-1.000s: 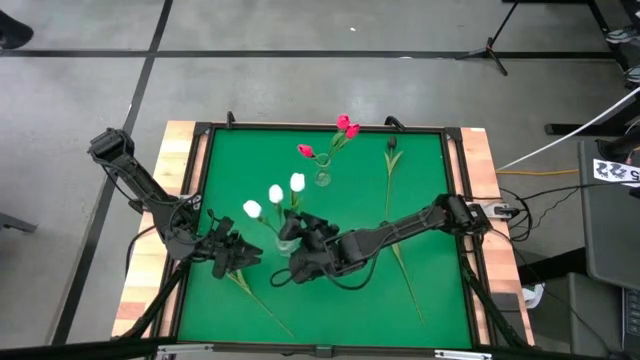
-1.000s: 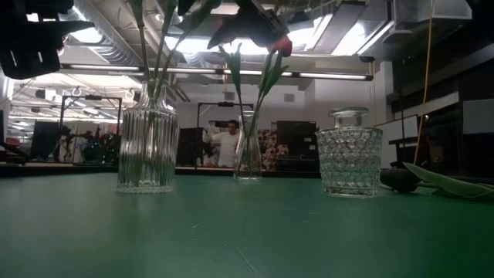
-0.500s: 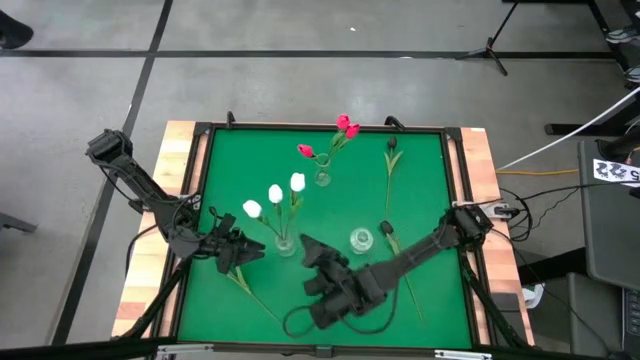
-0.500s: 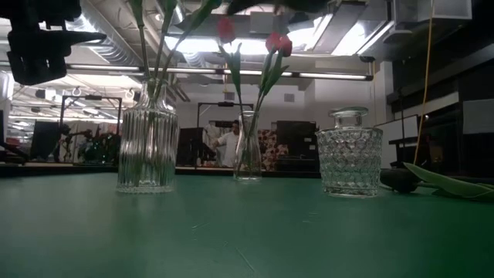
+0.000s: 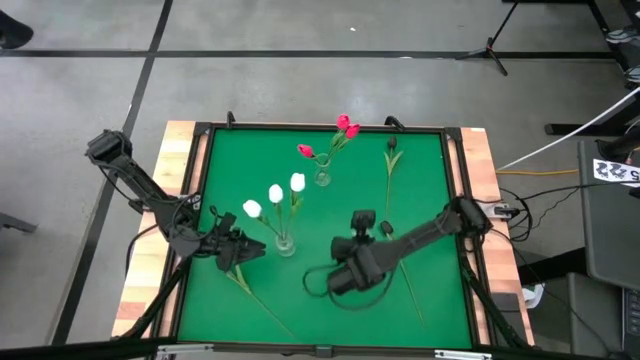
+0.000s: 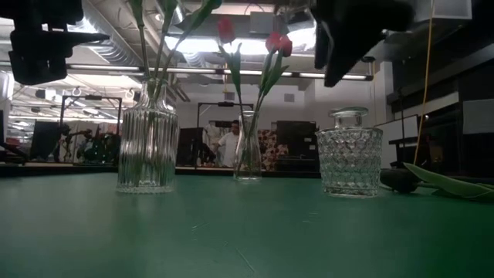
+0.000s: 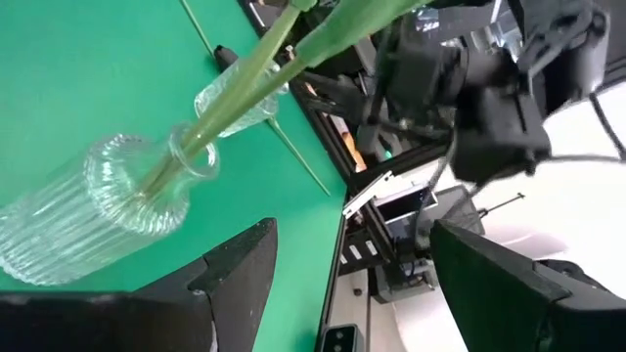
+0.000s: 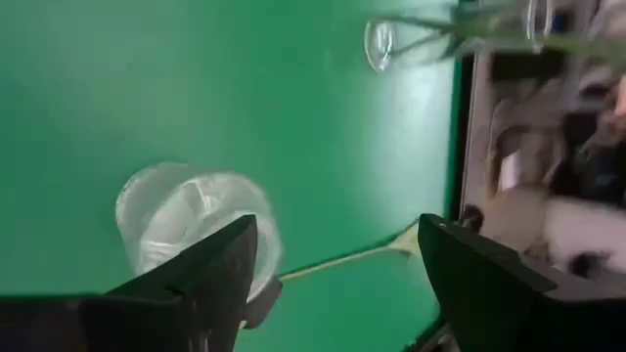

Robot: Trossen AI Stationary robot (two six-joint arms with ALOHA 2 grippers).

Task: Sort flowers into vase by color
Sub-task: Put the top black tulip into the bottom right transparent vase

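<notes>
Right pincer (image 5: 361, 222) hangs over the table (image 5: 420, 160) centre above the faceted glass jar (image 6: 349, 161), fingers apart and empty. Left pincer (image 5: 243, 253), at 8 o'clock beside the ribbed vase (image 6: 147, 147) of white tulips (image 5: 275, 194), is apart and empty. Red tulips (image 5: 346, 126) fill the slim vase (image 5: 322, 178) at 12 o'clock. Only the low view shows the jar's diamond facets.

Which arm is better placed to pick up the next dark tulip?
Right. The right gripper hovers open near the dark tulip by the round vase; the left gripper waits beside the ribbed vase.
</notes>
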